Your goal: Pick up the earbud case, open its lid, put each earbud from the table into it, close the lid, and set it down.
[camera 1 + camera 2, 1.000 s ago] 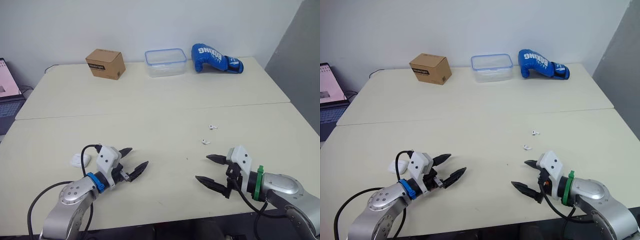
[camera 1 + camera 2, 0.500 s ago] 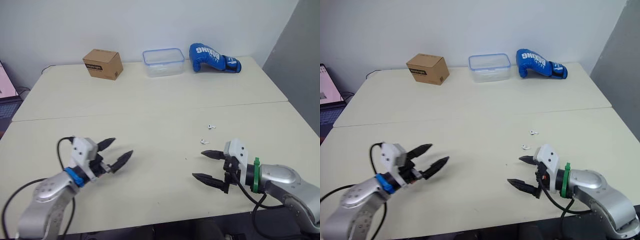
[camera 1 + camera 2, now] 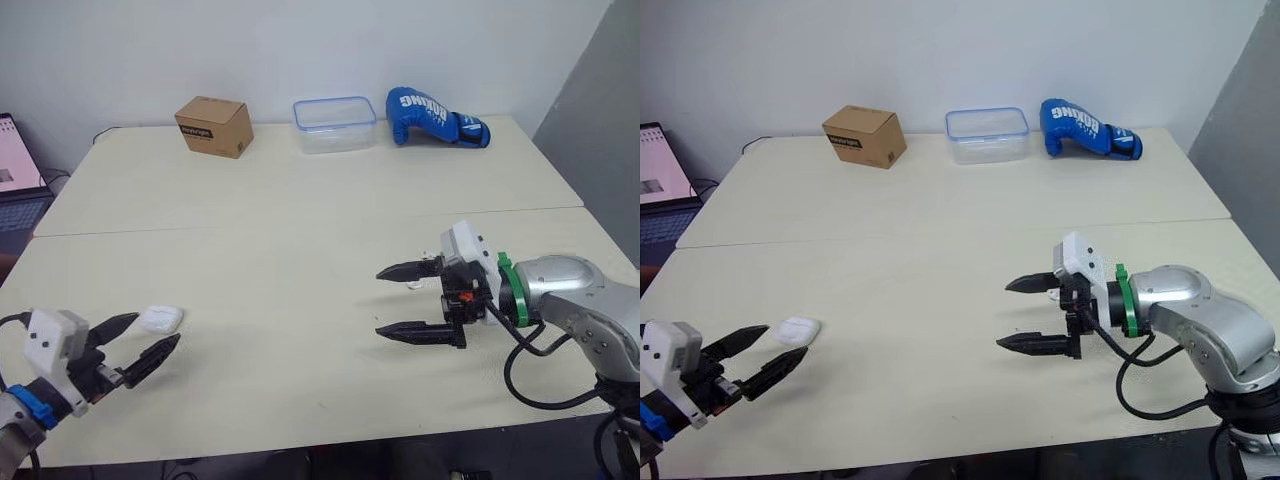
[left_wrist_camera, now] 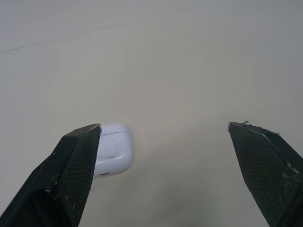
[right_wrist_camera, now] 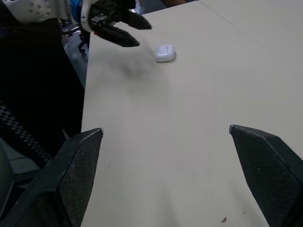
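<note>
A laptop [image 3: 15, 180] sits off the table's [image 3: 300, 230] far left edge. At the near left corner the left gripper [image 4: 163, 126] hangs low over the table, jaws spread wide and holding nothing. The white case [image 3: 160, 319] lies flat on the table with its lid closed, just past the fingertips. In the left wrist view it sits right at the tip of one finger [image 4: 71, 170], partly hidden behind it, and whether they touch cannot be told. Along the back edge stand a box [image 3: 213, 126], a clear container [image 3: 334, 124] and a blue glove [image 3: 435, 104]. On the right, the right gripper [image 3: 378, 301] points toward the left side, its jaws also wide apart and empty, one finger above the other. A small white earbud [image 3: 415, 285] lies on the table just beside the upper finger, well apart from the case.
</note>
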